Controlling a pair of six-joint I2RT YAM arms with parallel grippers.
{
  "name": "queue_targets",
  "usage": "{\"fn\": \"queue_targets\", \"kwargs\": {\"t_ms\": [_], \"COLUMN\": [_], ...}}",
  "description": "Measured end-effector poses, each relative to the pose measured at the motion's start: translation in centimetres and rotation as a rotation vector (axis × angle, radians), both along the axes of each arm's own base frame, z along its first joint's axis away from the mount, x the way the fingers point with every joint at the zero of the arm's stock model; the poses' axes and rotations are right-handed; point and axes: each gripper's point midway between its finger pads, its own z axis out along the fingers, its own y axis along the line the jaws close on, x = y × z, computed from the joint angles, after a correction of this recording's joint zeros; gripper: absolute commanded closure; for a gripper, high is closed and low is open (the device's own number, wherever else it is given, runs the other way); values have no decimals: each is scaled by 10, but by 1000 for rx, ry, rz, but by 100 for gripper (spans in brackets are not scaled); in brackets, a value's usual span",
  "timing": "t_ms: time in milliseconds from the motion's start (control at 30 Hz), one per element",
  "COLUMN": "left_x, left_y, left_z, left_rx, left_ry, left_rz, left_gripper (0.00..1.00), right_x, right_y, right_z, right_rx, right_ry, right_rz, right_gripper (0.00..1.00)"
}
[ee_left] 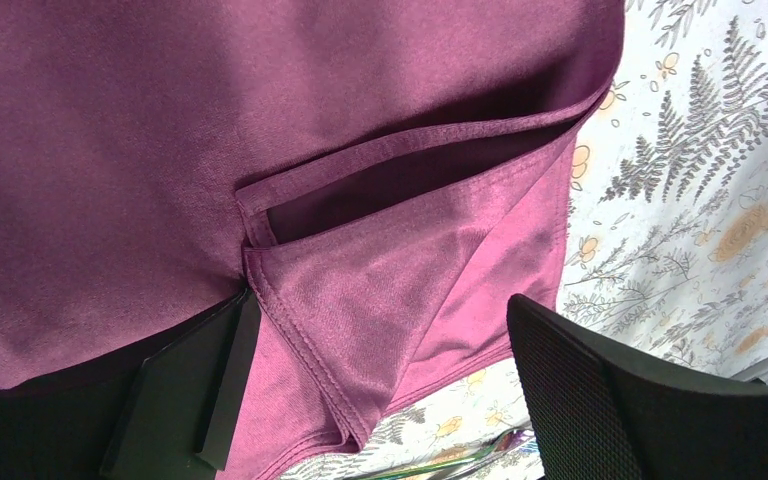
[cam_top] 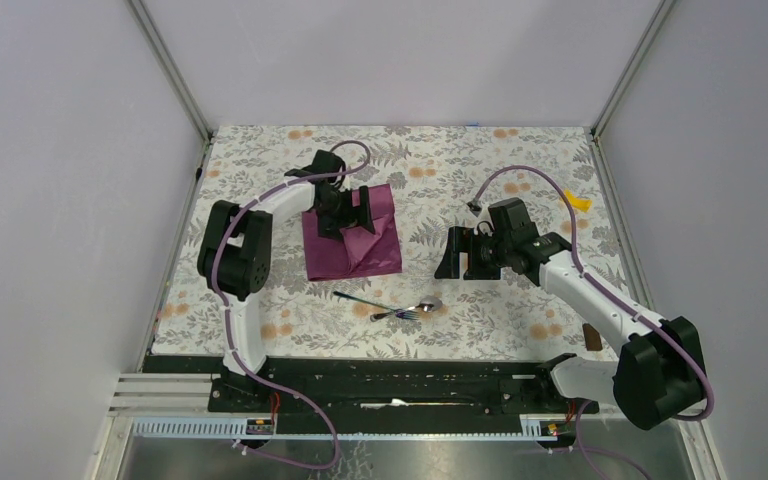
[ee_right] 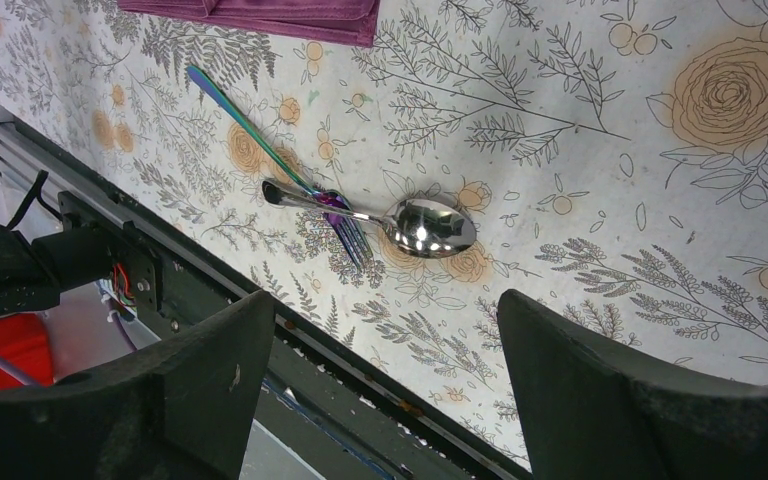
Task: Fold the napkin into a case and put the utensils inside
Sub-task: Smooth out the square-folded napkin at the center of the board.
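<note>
Left end effector (ee_left: 380, 330) is released. Its fingers are spread wide and hang low over the napkin (cam_top: 375, 250), which fills the space between and ahead of them. The napkin is only part-folded: a hemmed flap (ee_left: 410, 270) lies diagonally between the fingers, with an open slit just ahead of it. The fold looks mid-way, not a case yet. Right end effector (ee_right: 380, 310) is also released and holds nothing. The utensils lie on the table (cam_top: 520, 150) just ahead of it, spoon (ee_right: 430, 225) crossing the tines of the iridescent fork (ee_right: 250, 120), the two touching. The napkin's near edge is further ahead again.

For the fold, close on the flap's hem beside the left-hand finger and take the top layer only — catching the layers beneath would likely drag the whole stack. Lift barely clear and carry the hem straight across, so the crease lands parallel to the long edge. Let go only once the cloth is flat. The cloth is thin and slippery-looking, so expect it to spring back; press the crease after. Keep the right arm off the utensils until the pocket is set — it could pin the napkin's near corner if it creeps.
</note>
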Motion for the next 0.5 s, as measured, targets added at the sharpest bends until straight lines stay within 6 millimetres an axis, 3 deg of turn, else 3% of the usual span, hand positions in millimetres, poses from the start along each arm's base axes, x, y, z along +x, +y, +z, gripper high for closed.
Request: {"fn": "queue_targets", "kwargs": {"t_ms": [267, 500], "left_x": [-2, -24], "left_y": [-11, -40], "left_z": [2, 17], "left_rx": [-27, -74], "left_ry": [-10, -19], "left_rz": [-25, -85], "left_gripper": [4, 5], "right_x": [0, 0], "right_y": [1, 1], "right_z": [-1, -1], "right_rx": [3, 4], "right_ry": [8, 12], "right_rz": [-2, -5], "right_gripper": [11, 11]}}
